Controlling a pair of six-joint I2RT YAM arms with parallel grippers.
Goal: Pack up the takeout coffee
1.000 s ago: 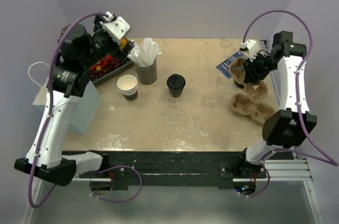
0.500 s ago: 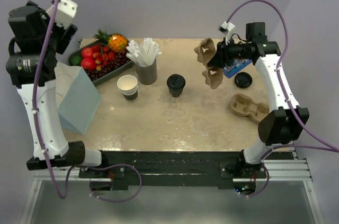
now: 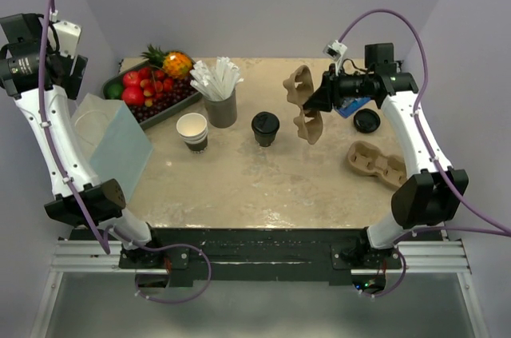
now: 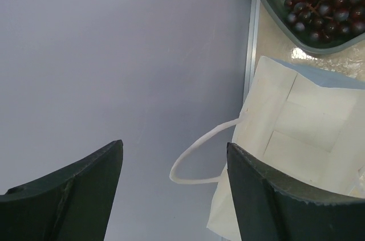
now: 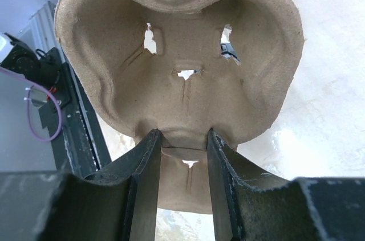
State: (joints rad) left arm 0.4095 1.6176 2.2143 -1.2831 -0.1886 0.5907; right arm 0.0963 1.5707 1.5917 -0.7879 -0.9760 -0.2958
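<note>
The takeout coffee (image 3: pixel 265 127), a dark cup with a black lid, stands upright mid-table and nothing touches it. My right gripper (image 3: pixel 323 98) holds a brown moulded-pulp cup carrier (image 3: pixel 302 103) in the air, just right of the coffee. In the right wrist view my fingers (image 5: pixel 182 135) pinch the central ridge of the carrier (image 5: pixel 182 41). My left gripper (image 3: pixel 73 74) is raised at the far left. It stands open and empty (image 4: pixel 174 144) above the open pale-blue paper bag (image 4: pixel 302 133) and its white handle (image 4: pixel 197 155).
The bag (image 3: pixel 116 142) stands at the table's left edge. Behind it is a fruit tray (image 3: pixel 185 101). A lidless cup stack (image 3: pixel 192 130) and a grey cup of white sticks (image 3: pixel 221 106) stand left of the coffee. Another carrier (image 3: pixel 377 164) and a loose black lid (image 3: pixel 366 121) lie right.
My left arm swung down and left, away from the fruit tray, to the bag's outer side. My right arm lifted the carrier from the right edge and carried it left toward the coffee.
</note>
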